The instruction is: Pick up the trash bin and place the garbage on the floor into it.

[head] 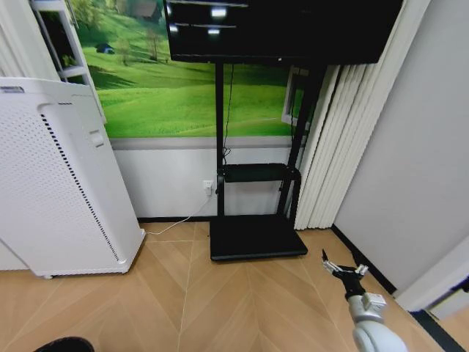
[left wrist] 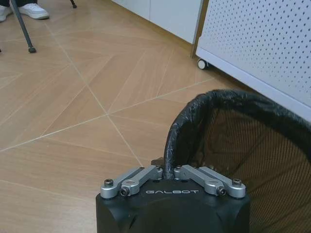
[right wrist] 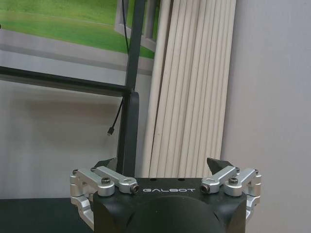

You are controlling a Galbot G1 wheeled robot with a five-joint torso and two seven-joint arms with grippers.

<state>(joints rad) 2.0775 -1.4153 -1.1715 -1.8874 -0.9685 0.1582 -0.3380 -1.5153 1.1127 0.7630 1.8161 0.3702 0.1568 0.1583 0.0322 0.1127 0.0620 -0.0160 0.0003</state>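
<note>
The left claw (left wrist: 166, 175) is pinching the rim of the trash bin (left wrist: 243, 145), fingers pressed together on the black liner-wrapped edge, w/ the mesh wall curving away behind it. The bin hangs over the floor (left wrist: 73, 121), light tan chevron planks, just beside the white perforated appliance (left wrist: 262, 43), whose caster shows at its bottom corner. In the head view a dark curved sliver at the bottom left edge may be the bin's rim, can't tell for sure. The right claw (head: 344, 269) is held out low at the right, fingers spread wide w/ nothing btwn them, hovering over the planks near the dark border strip (head: 366, 268) along the grey wall. Its wrist view looks past the spread fingers (right wrist: 218, 170) at the white pleated curtain (right wrist: 189, 82) and the black post of the TV stand (right wrist: 129, 121). Straight ahead the TV stand (head: 256, 235) sits on a flat black base against the wall, a small shelf partway up, the screen (head: 278, 29) on top, a green meadow mural (head: 161, 81) behind. The appliance (head: 58, 183) stands at the left on the floor, well apart from the right claw. No bottle, packet or wrapper can be made out on the planks from here.
</note>
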